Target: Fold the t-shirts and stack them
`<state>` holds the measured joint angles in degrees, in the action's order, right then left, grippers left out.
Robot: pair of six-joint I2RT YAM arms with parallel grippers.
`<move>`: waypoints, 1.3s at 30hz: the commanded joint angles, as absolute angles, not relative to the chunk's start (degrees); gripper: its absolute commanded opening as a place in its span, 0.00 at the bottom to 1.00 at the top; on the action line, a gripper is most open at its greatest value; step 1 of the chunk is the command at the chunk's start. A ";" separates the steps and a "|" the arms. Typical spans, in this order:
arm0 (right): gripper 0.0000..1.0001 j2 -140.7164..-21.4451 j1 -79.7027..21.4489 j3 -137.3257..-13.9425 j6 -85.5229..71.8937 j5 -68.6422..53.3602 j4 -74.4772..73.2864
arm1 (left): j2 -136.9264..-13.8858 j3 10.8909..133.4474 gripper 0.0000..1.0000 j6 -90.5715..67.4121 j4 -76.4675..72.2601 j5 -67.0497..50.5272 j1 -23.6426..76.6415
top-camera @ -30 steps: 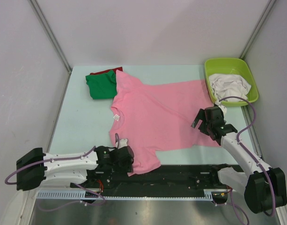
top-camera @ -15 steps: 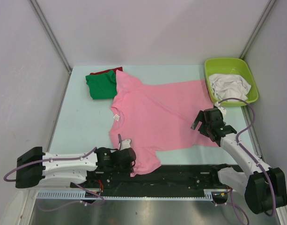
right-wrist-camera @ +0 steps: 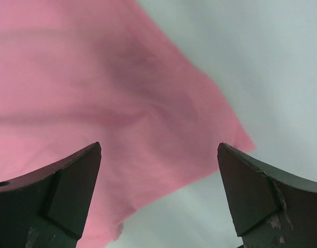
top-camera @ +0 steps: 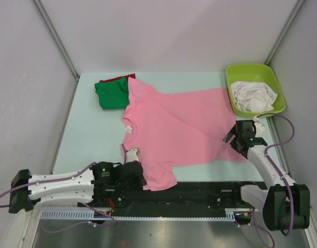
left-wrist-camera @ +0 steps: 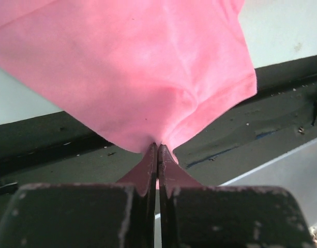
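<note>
L gripper [left-wrist-camera: 157,149]: pinching shut on pink t-shirt [left-wrist-camera: 142,67] sleeve edge.
R gripper [right-wrist-camera: 158,149]: gaping wide over shirt's hem corner, holding nothing.

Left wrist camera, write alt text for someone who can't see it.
The left gripper is shut on a puckered edge of the pink t-shirt, which fans out across the upper frame. Beneath the cloth show a black rail and a strip of pale table.

Pale mint table [top-camera: 91,134]: pink t-shirt [top-camera: 179,129] spread mid-table, green t-shirt [top-camera: 111,95] folded over red t-shirt [top-camera: 117,79] far left, lime-green tub [top-camera: 229,82] far right.
</note>
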<state>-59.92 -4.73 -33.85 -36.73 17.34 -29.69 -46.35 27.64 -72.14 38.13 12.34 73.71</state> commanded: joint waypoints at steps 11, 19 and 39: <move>0.93 -64.85 6.24 -34.80 -43.94 21.46 -36.65 | -38.76 28.83 0.00 -69.97 42.72 18.46 65.76; 0.84 -65.48 9.05 -33.93 -44.74 19.08 -37.79 | -39.64 28.39 0.00 -64.95 38.42 16.18 62.23; 0.00 -69.08 13.70 -29.36 -42.45 12.57 -30.06 | -37.88 24.69 0.00 -63.46 35.68 12.22 57.66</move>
